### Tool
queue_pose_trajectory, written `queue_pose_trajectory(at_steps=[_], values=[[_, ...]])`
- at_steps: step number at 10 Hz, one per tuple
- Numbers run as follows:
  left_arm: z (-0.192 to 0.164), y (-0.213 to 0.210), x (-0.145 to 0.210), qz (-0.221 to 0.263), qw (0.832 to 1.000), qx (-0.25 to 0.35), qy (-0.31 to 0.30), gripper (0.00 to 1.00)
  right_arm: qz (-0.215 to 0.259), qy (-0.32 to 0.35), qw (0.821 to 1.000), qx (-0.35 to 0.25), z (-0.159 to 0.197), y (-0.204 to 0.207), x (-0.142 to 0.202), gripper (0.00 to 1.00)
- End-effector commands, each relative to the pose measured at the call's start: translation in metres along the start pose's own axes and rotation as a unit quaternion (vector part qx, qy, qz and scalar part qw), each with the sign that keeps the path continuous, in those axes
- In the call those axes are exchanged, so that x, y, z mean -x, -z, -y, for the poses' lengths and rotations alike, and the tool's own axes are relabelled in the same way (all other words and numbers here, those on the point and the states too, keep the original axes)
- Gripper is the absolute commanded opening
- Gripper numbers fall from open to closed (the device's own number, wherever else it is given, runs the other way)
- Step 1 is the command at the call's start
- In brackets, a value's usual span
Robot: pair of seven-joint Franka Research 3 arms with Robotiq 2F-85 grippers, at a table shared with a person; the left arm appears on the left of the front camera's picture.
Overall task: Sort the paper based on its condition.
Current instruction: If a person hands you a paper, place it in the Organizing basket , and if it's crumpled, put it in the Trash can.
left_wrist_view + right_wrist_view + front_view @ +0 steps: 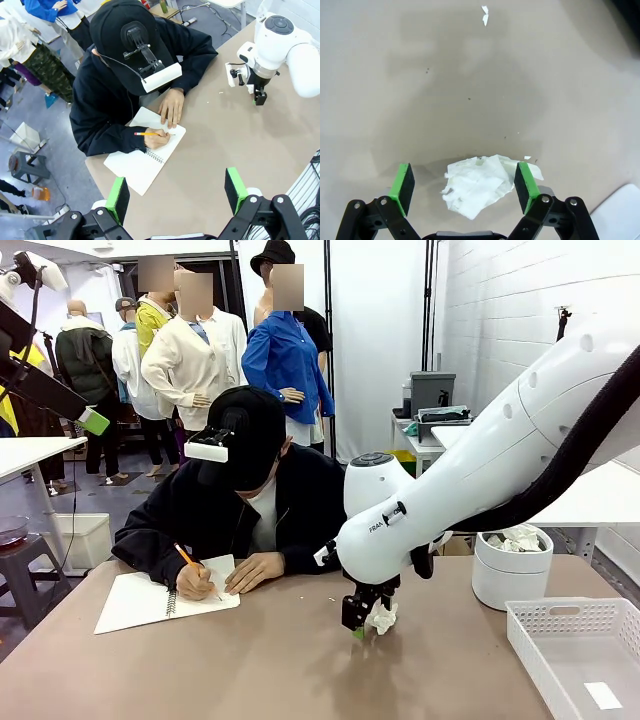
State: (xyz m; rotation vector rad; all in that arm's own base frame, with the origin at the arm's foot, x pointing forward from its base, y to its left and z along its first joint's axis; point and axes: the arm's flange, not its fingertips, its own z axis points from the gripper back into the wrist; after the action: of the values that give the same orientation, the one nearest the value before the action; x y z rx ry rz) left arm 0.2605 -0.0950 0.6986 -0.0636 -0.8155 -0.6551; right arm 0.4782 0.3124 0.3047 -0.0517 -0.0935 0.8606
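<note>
A crumpled lump of white paper [479, 186] lies on the tan table [260, 670], right of centre. My right gripper [464, 184] stands open over it, one green pad on each side and neither visibly touching it. From the front, the same gripper [366, 626] is low at the tabletop with the paper lump [383, 617] beside its fingers. More crumpled paper [518, 539] fills a white round bin [511, 580]. A flat slip [603, 695] lies in a white basket [575, 635]. High above the table's left end, my left gripper [176, 192] is open and holds nothing.
A person sits at the far side, writing with a pencil [190, 562] in a spiral-bound notebook [140, 602]; both hands rest on it. The bin and basket stand at the right end. A tiny paper scrap [484, 15] lies farther out on the table.
</note>
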Motion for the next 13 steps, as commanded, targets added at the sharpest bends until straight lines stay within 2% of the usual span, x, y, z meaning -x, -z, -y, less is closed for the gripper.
queue_pose_trajectory(at_steps=[1, 11, 12, 13], values=[[-0.0005, -0.0005, 0.0002, 0.000, 1.000, -0.001, -0.001, 1.00, 0.019, -0.009, 1.000, 0.003, 0.0086, 0.0051, -0.0020, 1.00], [-0.0005, -0.0005, 0.0002, 0.000, 1.000, -0.001, -0.001, 1.00, 0.011, -0.003, 1.000, 0.001, 0.0072, 0.0006, -0.0005, 1.00], [-0.0005, -0.0005, 0.0002, 0.000, 1.000, -0.001, -0.001, 1.00, 0.016, -0.007, 1.000, 0.002, 0.0094, 0.0018, 0.0002, 0.86], [-0.0005, -0.0005, 0.0002, 0.000, 1.000, -0.001, -0.001, 1.00, 0.015, -0.004, 1.000, 0.005, 0.0102, 0.0025, 0.0002, 0.66]])
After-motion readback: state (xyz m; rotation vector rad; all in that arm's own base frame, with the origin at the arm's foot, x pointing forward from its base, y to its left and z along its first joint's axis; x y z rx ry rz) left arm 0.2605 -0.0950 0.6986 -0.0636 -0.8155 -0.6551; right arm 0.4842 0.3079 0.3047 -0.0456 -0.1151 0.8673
